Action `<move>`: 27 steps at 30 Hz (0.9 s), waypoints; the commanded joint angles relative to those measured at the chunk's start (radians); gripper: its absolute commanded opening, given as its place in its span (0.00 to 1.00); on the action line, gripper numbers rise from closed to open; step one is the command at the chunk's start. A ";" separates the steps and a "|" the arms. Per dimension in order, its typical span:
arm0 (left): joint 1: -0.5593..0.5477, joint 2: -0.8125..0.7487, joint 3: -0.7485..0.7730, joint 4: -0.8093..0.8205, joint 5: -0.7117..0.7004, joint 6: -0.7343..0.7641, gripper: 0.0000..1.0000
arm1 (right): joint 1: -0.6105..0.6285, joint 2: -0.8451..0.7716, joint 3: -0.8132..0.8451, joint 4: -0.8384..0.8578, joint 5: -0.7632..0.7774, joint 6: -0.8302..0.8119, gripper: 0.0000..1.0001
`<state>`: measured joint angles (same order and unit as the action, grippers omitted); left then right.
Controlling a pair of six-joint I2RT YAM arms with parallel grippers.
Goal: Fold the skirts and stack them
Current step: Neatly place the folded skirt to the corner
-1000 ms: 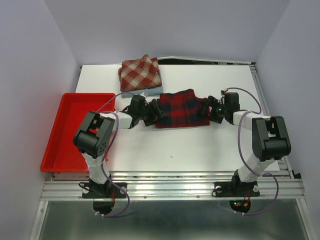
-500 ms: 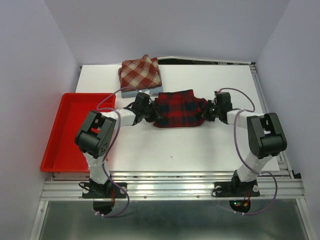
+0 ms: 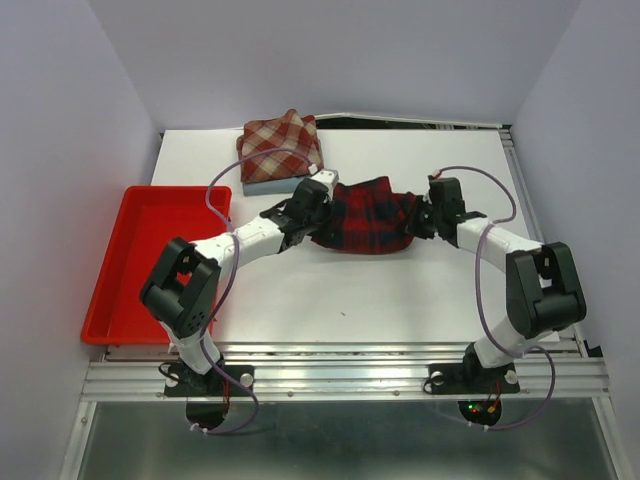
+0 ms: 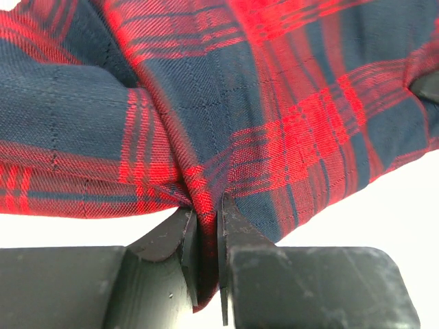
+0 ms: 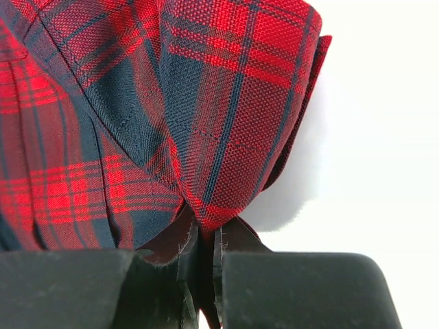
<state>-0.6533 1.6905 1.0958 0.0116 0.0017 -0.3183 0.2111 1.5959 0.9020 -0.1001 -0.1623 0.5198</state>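
Top external: arm bases nearest, bare white table beyond them. Mid-table, the red and navy plaid skirt is bunched and sags between the two arms. Left end effector is clamped on its left edge, right end effector on its right edge. Both wrist views show a fold nipped between near-closed fingers. Red plastic tray sits left, apart from the cloth. At the far side, the folded brick-red and cream check skirt lies on the light blue denim skirt, just behind the left wrist.
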 commanded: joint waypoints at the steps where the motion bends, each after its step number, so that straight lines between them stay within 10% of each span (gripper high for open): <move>1: -0.016 -0.065 0.110 -0.009 -0.144 0.162 0.00 | 0.008 -0.056 0.104 -0.012 0.090 -0.047 0.01; 16: 0.006 -0.084 0.384 0.056 -0.249 0.430 0.00 | 0.017 0.009 0.509 0.049 0.135 -0.152 0.01; 27: 0.245 0.008 0.562 0.162 -0.163 0.462 0.00 | 0.100 0.358 0.944 0.197 0.130 -0.176 0.01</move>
<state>-0.4690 1.6905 1.5749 0.0547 -0.1398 0.0895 0.2974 1.8565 1.6985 -0.0315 -0.0742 0.3771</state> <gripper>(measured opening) 0.201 0.079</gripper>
